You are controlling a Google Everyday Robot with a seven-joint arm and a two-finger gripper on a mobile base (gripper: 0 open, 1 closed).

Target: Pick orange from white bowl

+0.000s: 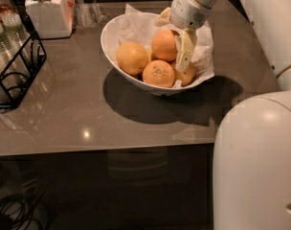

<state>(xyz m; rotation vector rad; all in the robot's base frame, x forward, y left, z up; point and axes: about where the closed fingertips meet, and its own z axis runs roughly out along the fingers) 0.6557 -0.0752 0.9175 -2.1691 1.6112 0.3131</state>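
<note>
- The gripper (183, 52) hung inside the white bowl (107, 43) on its right side, touching or just beside the orange (163, 44). It was open and did not have hold of anything.
- The orange lay at the back of the bowl on crumpled paper (136, 24), its right edge covered by the gripper.
- A small fruit (187, 76) showed only in part below the gripper. A paler fruit (132, 58) and a speckled fruit (158, 74) lay in plain sight.
- The robot's white body (255, 162) blocked the table's near right corner.
- A black wire rack (21, 75) was cut off by the left edge, and a white lidded jar (47, 13) by the top.
- The table (88, 119) was glossy grey-brown and carried the bowl's shadow. The floor below was dim, with cables (16, 210) at lower left.
- Open tabletop lay between the bowl and the near edge, and between the bowl and the rack.
</note>
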